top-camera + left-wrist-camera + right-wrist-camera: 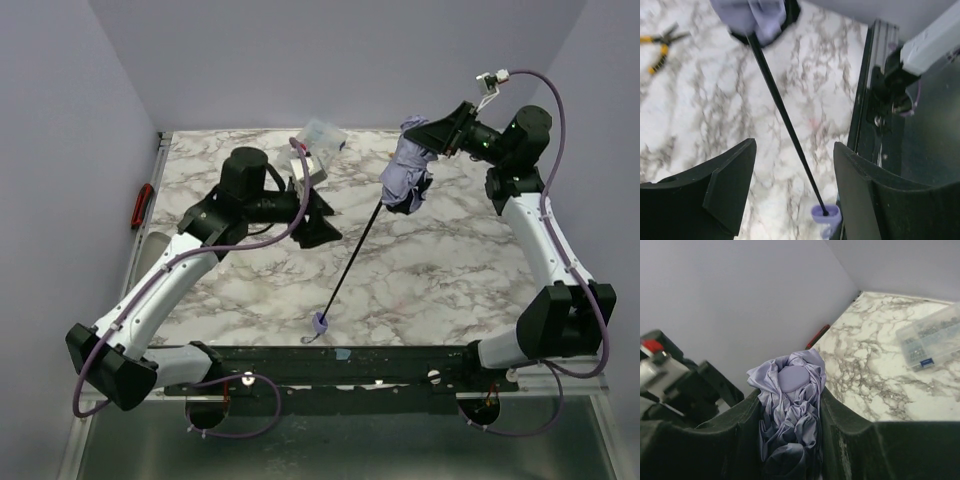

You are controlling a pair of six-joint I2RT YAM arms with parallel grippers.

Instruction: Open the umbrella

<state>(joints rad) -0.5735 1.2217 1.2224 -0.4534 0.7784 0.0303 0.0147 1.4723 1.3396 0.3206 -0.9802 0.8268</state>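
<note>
The umbrella's folded lavender canopy [405, 175] hangs above the table's back right. My right gripper [428, 140] is shut on its crumpled fabric [790, 405], with the round lavender cap showing above the fingers [850, 440]. The thin black shaft [352, 258] is drawn out and slants down to the lavender handle knob [320, 322], which is near the table's front edge. My left gripper [322, 228] stands open just left of the shaft and does not touch it. In the left wrist view the shaft [785, 117] and knob [825, 214] show between the spread fingers [730, 185].
A clear plastic parts box [322, 135] sits at the back of the marble table [450, 270]. Yellow-handled pliers [660, 47] lie on the marble. A red-handled tool [143, 205] rests along the left rail. A black frame [400, 360] borders the front edge.
</note>
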